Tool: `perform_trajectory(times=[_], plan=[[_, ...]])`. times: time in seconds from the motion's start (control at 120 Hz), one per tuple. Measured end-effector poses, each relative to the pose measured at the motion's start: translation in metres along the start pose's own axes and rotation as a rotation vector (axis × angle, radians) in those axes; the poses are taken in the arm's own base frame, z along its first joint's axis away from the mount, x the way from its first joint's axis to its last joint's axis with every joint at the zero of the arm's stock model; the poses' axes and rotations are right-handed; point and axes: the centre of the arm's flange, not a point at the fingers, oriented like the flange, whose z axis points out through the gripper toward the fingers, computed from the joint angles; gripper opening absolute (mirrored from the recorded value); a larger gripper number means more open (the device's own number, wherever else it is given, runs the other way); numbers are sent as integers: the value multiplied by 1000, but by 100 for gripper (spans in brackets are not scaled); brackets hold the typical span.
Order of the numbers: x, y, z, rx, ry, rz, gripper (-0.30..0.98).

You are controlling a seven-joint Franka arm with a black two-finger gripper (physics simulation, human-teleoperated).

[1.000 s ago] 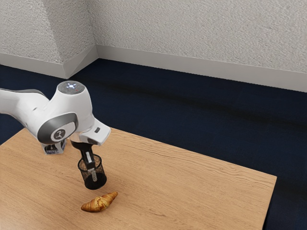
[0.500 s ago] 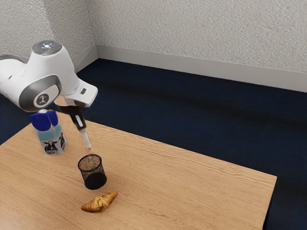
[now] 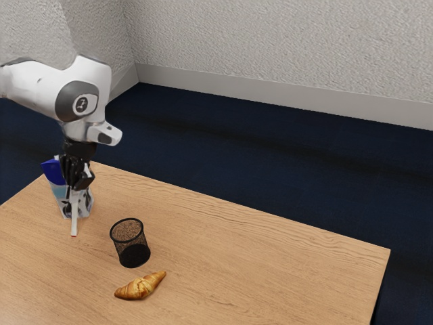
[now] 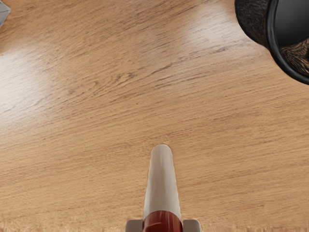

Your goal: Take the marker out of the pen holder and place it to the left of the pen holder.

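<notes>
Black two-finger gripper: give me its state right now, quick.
Black two-finger gripper: closed, holding the slim white marker with a red band between its fingertips.

Pen holder (image 3: 130, 245) between carton (image 3: 59, 194) and croissant (image 3: 140, 286) on the table (image 3: 270, 271).
In the exterior view, the croissant lies just before the pen holder, on the camera's side; the carton stands behind the pen holder and to the exterior view's left. The marker (image 3: 74, 220), in the gripper (image 3: 78, 187), is before the carton, to the exterior view's left of the pen holder and apart from it.
</notes>
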Motion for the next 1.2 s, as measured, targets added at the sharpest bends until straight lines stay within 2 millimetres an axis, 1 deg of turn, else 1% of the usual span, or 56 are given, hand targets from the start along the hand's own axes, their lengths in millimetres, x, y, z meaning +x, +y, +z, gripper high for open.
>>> perform_trajectory(times=[0.067,0.125,0.175,0.35,0.433,0.575,0.775,0.875,0.95,1.108,1.2], plan=[[19,-13,20,-34,-104,-29,-10],[27,-23,39,-67,-186,-55,-10],[33,-25,52,-86,-246,-66,-9],[67,-28,90,-111,-388,-82,-9],[75,-27,103,-121,-428,-85,-8],[84,-31,128,-137,-484,-96,-9],[96,-32,144,-144,-516,-102,-9],[100,-31,150,-148,-529,-103,-6],[100,-30,151,-155,-531,-106,0],[101,-29,152,-163,-530,-111,22],[101,-29,149,-165,-522,-115,32]])
